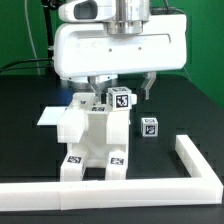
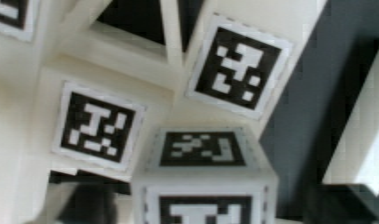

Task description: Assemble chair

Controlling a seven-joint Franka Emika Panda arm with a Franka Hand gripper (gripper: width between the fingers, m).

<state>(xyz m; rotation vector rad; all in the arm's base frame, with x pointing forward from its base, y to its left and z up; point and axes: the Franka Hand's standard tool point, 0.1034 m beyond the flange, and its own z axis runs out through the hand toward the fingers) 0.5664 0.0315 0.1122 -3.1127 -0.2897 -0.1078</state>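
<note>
Black tabletop [image 1: 25,90] fills most of the exterior view, with a green wall [image 1: 205,40] behind it in the upper right of the frame. My white hand housing takes up the upper middle, and my claw [image 1: 123,88] hangs from it over the centre of the table. My two fingers [image 1: 148,86] stand spread apart, one on each side, pinching nothing that I can see.

The chair [image 1: 92,135] sits in the middle of the frame, directly below me: a white blocky body on its legs, with black-and-white tags near the feet. A cube-topped post [image 1: 122,98] rises from its upper part, nearer the exterior view's right, and the cube lies in the gap under my spread fingers. I cannot tell whether either finger touches it. A small tagged piece [image 1: 149,127] stands apart on the table just to the exterior view's right of the chair.

At the exterior view's left of the chair lies the marker board [image 1: 48,117], flat on the table. A long white border rail [image 1: 190,160] runs along the lower edge of the frame and turns up the right side.

My wrist camera is very close and blurred: white chair panels carrying large tags [image 2: 236,65], and one tagged cube [image 2: 207,150]. My fingertips are not clear there.
</note>
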